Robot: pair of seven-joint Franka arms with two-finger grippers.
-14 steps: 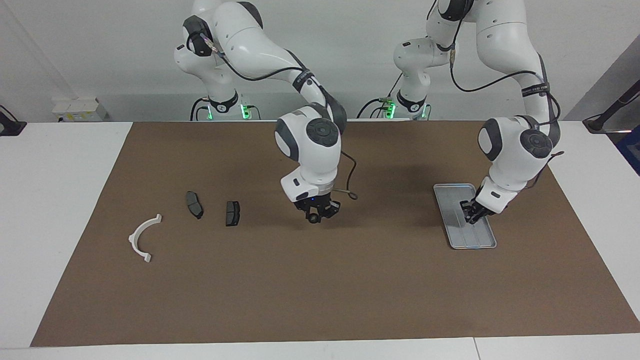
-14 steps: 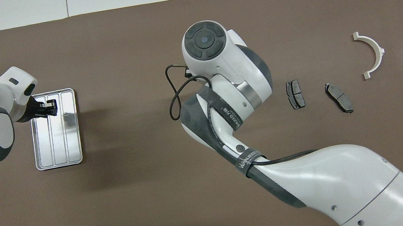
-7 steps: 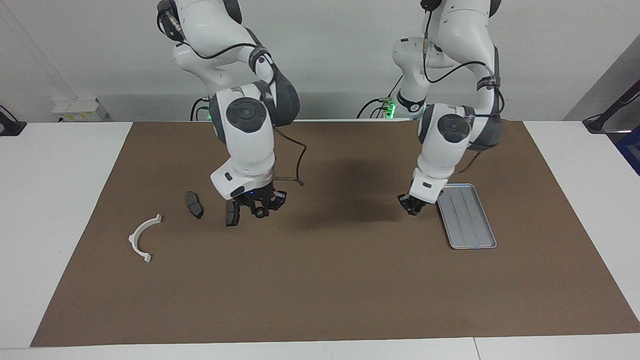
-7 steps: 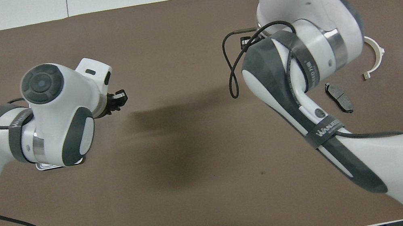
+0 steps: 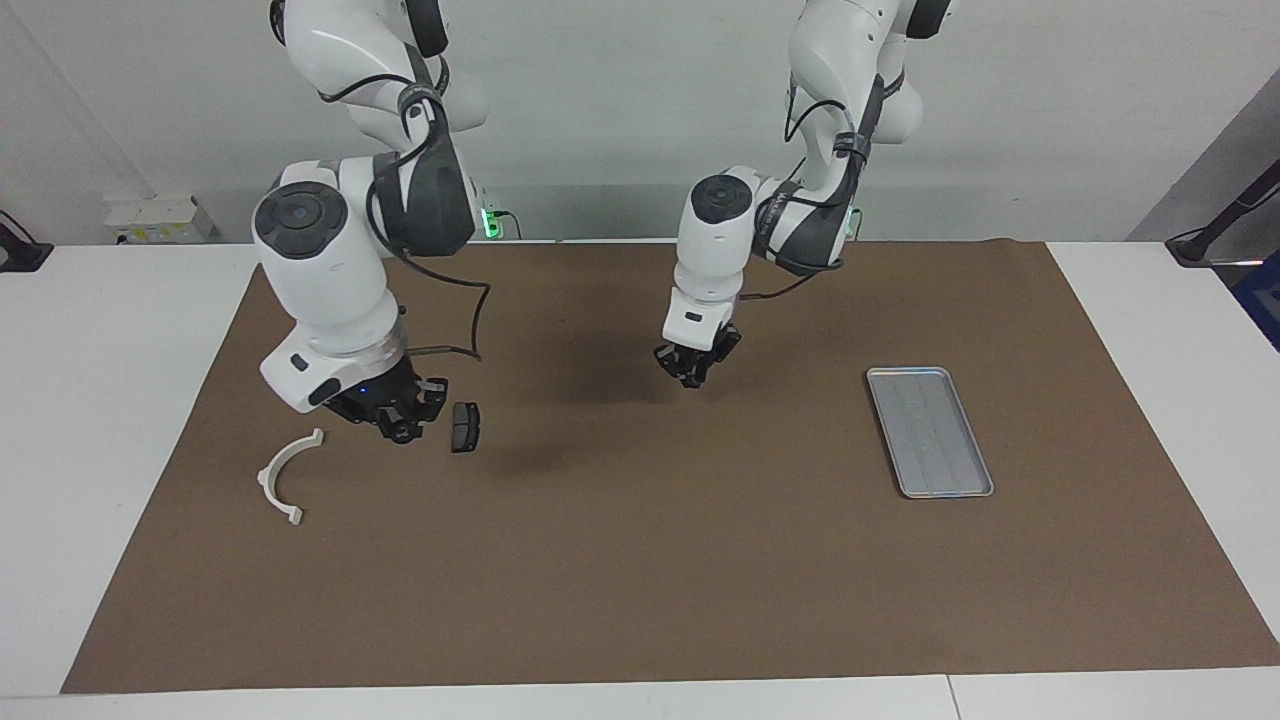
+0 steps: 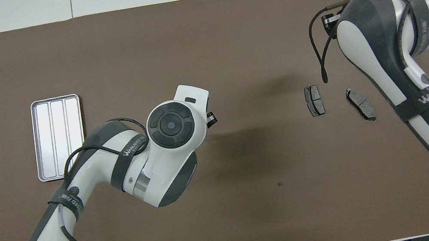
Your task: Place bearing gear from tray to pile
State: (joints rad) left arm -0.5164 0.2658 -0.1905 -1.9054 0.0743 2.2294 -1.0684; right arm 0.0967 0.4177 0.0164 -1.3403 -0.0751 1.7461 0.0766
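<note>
We are seeing the right gripper [image 5: 400, 428] clearly only in the facing view; overhead its arm is covering most of it, and the white arc bracket [image 5: 288, 475] beside it. In the facing view, this gripper is hiding one brake pad [image 6: 360, 104]. Anything between its fingertips is reading too small to identify. Overhead, the left gripper [image 5: 692, 372] is mostly lying under its own wrist.

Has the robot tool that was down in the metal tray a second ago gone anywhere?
Yes. The left tool has left the tray and now hangs over bare mat toward the table's middle, on the pile's side of the tray.
</note>
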